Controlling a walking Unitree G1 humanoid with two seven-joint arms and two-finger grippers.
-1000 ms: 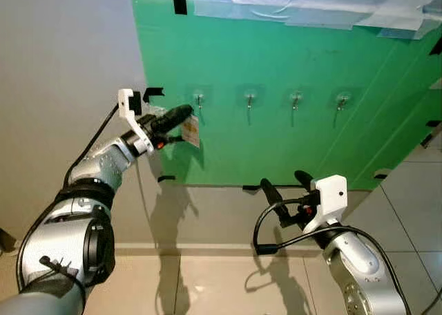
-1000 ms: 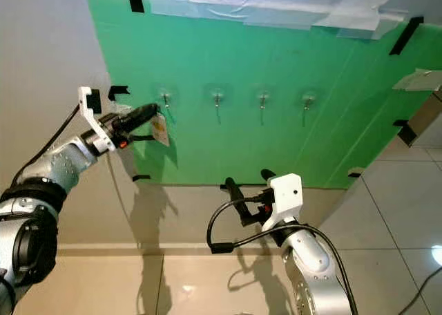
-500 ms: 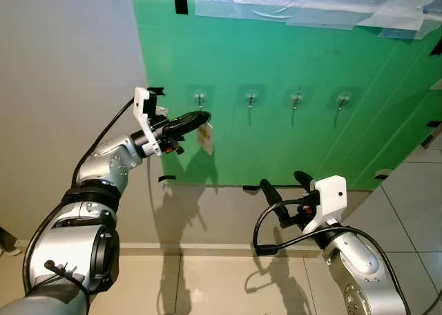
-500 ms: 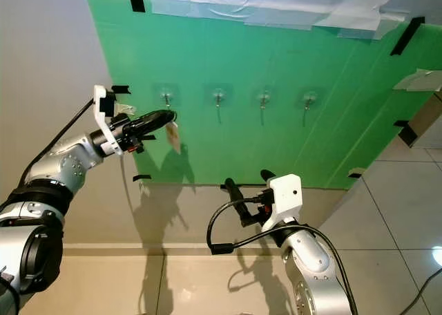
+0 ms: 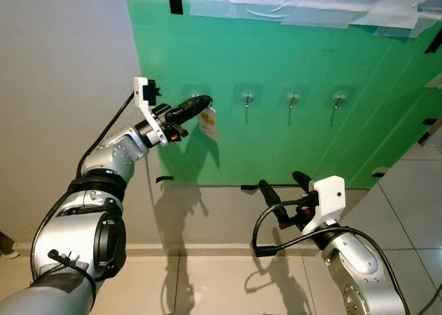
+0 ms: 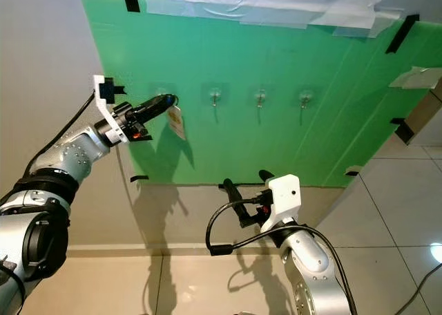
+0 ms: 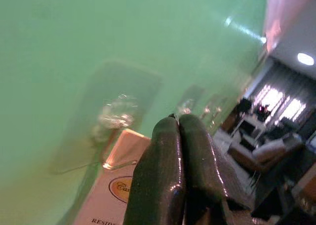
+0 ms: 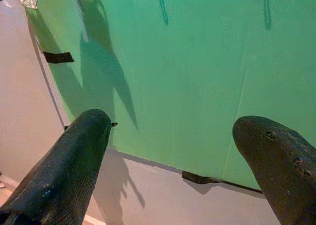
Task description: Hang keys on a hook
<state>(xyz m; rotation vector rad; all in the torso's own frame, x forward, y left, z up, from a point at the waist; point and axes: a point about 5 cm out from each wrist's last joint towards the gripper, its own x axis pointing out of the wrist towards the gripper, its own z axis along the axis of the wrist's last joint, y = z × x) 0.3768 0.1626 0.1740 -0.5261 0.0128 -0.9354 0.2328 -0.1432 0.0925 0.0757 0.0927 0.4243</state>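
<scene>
Up at the leftmost small clear hook (image 5: 195,97) on the green wall board (image 5: 297,142), the left gripper (image 5: 204,102) is holding the keys with their cream paper tag (image 5: 208,123) hanging below, fingers together; the right gripper (image 5: 283,188) is hanging low, spread apart.

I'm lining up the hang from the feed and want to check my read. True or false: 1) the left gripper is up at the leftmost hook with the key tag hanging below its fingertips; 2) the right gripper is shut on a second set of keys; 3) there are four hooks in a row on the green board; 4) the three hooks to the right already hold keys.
1) True. The left gripper is raised at the leftmost hook, and the key tag dangles under its fingertips.
2) False. The right gripper is low, open and holds nothing.
3) True. Four hooks sit in a row on the green board.
4) False. Those three hooks, such as the second hook, are bare.
</scene>
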